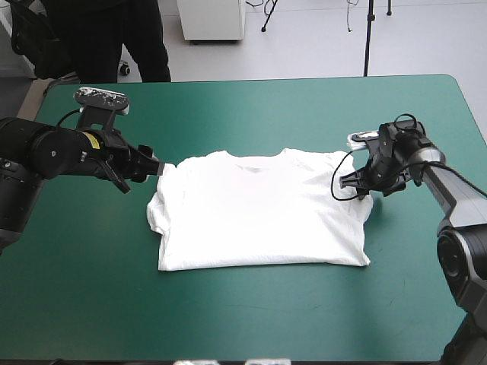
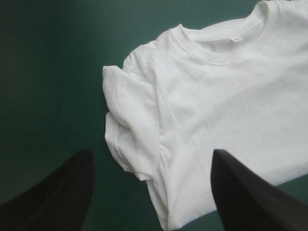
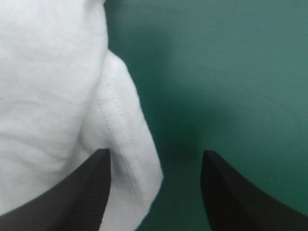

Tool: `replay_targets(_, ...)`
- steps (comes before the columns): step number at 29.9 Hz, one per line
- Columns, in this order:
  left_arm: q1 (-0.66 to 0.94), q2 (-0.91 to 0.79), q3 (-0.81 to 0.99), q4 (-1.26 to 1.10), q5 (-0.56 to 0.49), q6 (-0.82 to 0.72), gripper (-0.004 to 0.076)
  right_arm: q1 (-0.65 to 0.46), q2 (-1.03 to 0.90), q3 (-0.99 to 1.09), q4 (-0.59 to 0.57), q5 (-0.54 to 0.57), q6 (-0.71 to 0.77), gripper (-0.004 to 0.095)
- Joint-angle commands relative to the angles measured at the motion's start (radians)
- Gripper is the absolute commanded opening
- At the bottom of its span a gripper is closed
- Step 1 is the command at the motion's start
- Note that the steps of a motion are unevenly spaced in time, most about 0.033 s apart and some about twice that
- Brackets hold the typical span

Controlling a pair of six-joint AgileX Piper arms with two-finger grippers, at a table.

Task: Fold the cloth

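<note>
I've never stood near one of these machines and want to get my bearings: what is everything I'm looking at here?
T-shirt: one, white, spread flat mid-table, collar toward the far edge.
table: one, teal-green cover, under everything.
left gripper: one, black, at the sleeve on the T-shirt's left side, jaws open, holding nothing.
right gripper: one, black, at the opposite sleeve, jaws open, the sleeve's hem lying between them.

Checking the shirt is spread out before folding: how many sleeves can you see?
2. One sleeve of the T-shirt lies bunched ahead of the open left gripper. The other sleeve reaches between the fingers of the open right gripper.
</note>
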Motion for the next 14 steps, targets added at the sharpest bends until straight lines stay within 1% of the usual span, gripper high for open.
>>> replay_targets(1, -0.004, -0.025, -0.031, 0.003, 0.009, -0.016, 0.0501, -0.003, -0.008, -0.029, 0.044, -0.022, -0.032, 0.0510)
replay_targets(4, -0.004, -0.025, -0.031, 0.003, 0.010, -0.018, 0.0501, -0.003, 0.018, -0.027, 0.058, -0.019, -0.039, 0.0488)
replay_targets(7, -0.004, -0.025, -0.031, 0.007, 0.017, -0.020, 0.0501, -0.003, 0.032, -0.027, 0.060, -0.016, -0.039, 0.0405)
replay_targets(9, -0.004, -0.025, -0.031, 0.007, 0.026, -0.020, 0.0501, -0.003, 0.038, -0.021, 0.065, -0.016, -0.039, 0.0305)
replay_targets(14, -0.004, -0.025, -0.031, 0.007, 0.036, -0.020, 0.0501, -0.003, 0.044, 0.002, 0.065, -0.009, -0.039, -0.0022)
